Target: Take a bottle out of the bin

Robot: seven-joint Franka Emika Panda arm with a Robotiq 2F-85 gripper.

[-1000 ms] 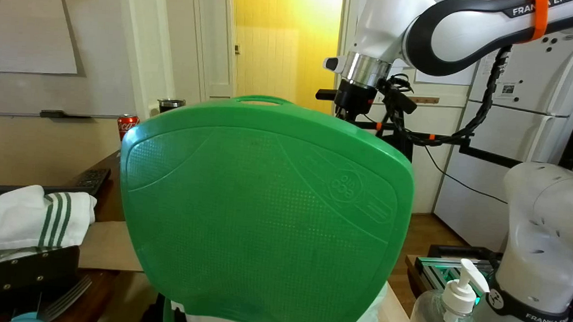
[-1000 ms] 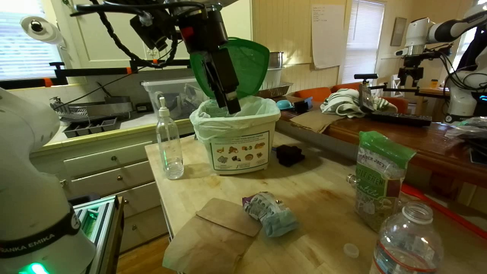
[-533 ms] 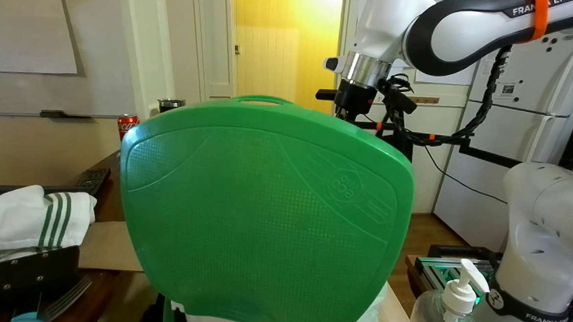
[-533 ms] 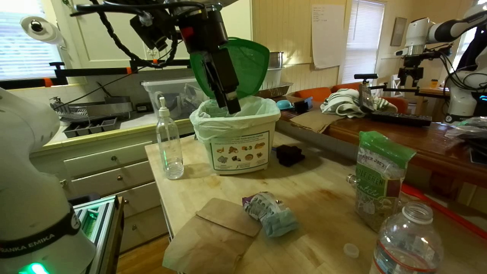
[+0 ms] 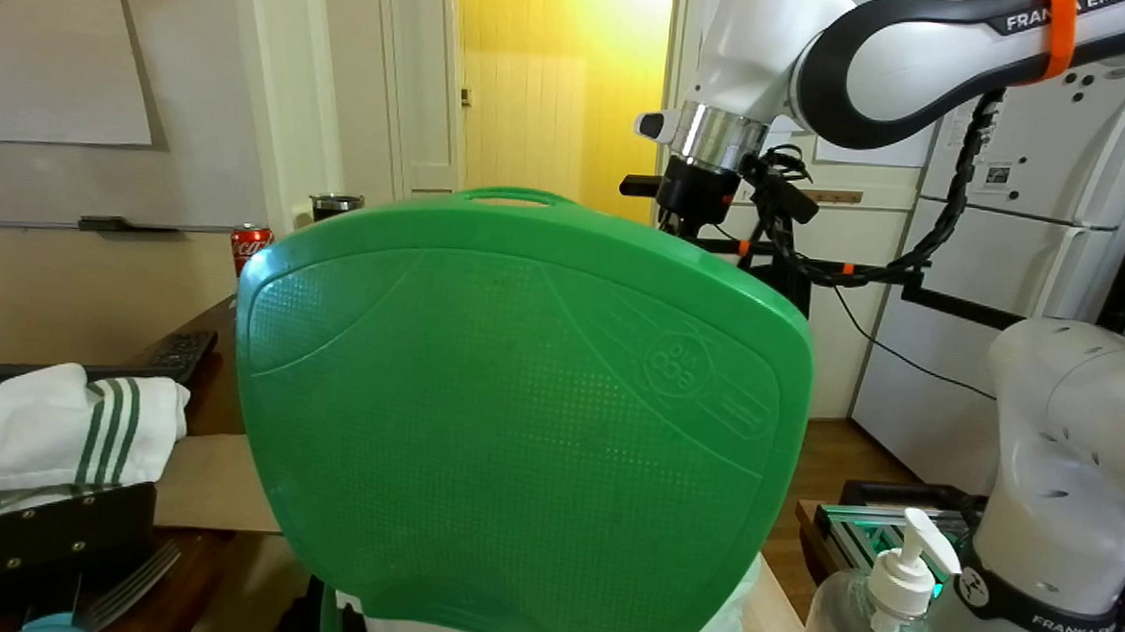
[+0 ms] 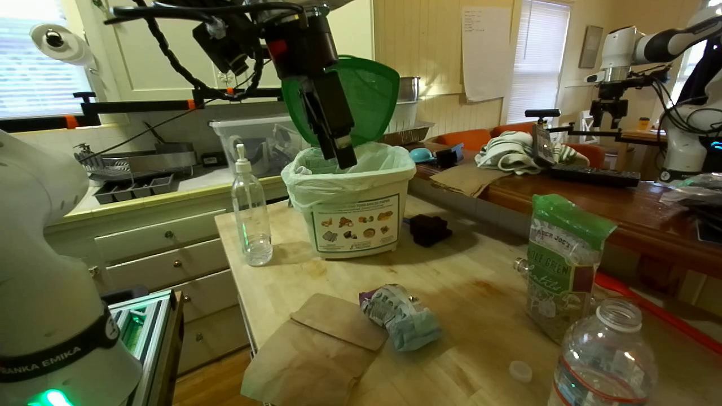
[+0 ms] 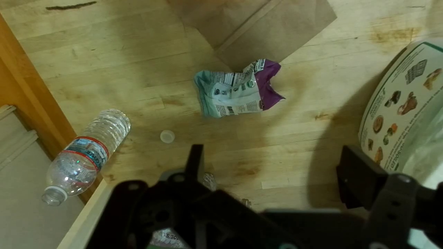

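The bin (image 7: 403,107) lay near, at about 3 o'clock from the hand (image 7: 271,152) in our wrist view, its printed front facing roughly 10 o'clock. The hand hung empty, its fingers (image 7: 196,159) spread wide. In an exterior view we saw the bin upright on the worktop (image 6: 451,270), at 6 o'clock from the hand, its mouth turned up to 12; whether the fingertips stood over the rim or short of it, we could not tell. The next move, we judged, called for a shift towards the wrist view's 3 o'clock, then a descent past the liner (image 6: 375,160). The raised green lid (image 5: 520,400) blocked the mouth entirely in an exterior view, and no bottle showed inside from anywhere, so we could not say which way its neck pointed or how its long axis ran. A red-banded bottle (image 7: 86,157) stood on the worktop outside, at 9 o'clock from the hand in the wrist view, its long axis running 1 to 7 there, neck towards 7
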